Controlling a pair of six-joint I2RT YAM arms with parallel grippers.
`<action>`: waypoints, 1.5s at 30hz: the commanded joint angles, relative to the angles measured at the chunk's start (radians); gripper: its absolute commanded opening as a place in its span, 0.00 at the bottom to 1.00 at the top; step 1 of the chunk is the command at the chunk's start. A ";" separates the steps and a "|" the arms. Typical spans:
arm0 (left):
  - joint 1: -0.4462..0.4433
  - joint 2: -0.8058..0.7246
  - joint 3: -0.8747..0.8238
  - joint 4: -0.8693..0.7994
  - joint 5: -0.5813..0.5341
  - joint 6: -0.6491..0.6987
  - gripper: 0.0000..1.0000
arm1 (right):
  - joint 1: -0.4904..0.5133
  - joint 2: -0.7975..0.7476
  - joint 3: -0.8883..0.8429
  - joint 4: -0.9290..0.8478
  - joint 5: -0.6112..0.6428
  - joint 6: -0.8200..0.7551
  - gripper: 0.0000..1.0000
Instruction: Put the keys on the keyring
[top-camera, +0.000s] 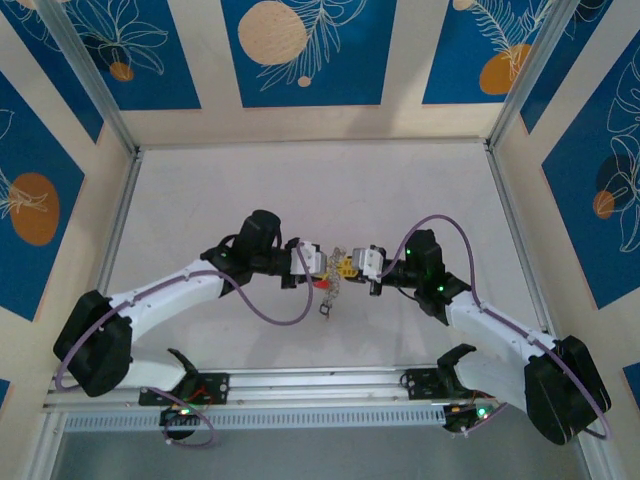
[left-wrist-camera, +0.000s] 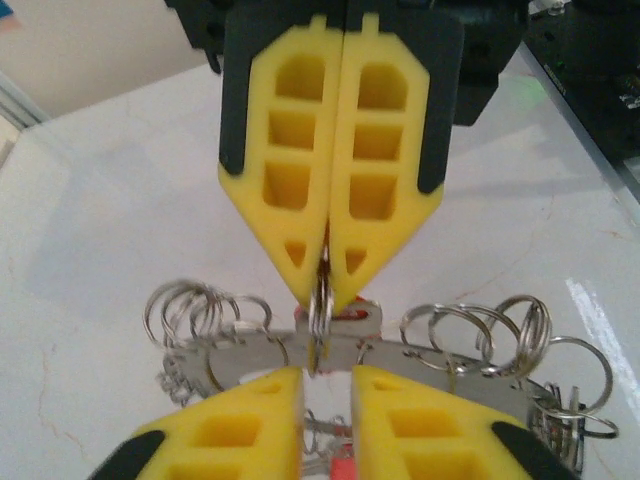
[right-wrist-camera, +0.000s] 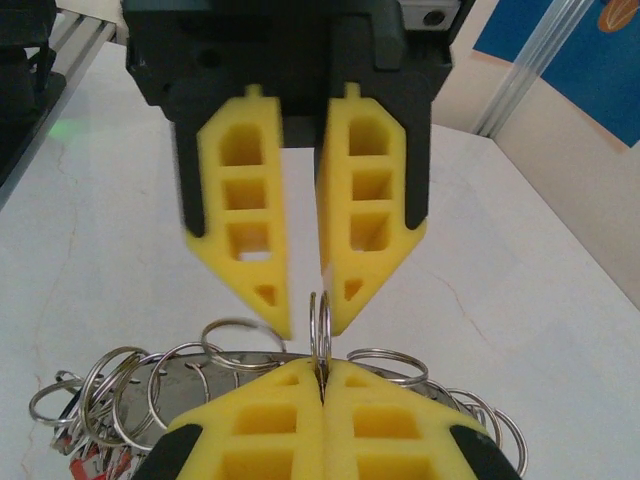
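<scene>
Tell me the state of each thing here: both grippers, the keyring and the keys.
keyring: pinched at one of its small rings, the rest hanging.
right gripper: shut on the keyring.
left gripper: jaws slightly apart, either side of the keyring.
keys: one red head shows under the keyring; threaded or not, cannot tell.

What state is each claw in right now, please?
Left claw: open, with a gap between its fingers, gripping nothing.
Right claw: closed, pinching a small split ring edge-on.
</scene>
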 joint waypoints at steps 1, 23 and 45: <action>0.010 0.011 0.029 -0.046 0.063 -0.002 0.26 | -0.006 -0.010 -0.006 0.028 -0.006 0.017 0.00; -0.076 0.071 0.121 -0.095 -0.094 0.009 0.16 | 0.027 0.028 0.020 0.008 0.023 0.000 0.00; -0.078 0.061 0.122 -0.216 -0.264 0.092 0.00 | -0.014 -0.018 -0.011 0.031 0.018 0.024 0.00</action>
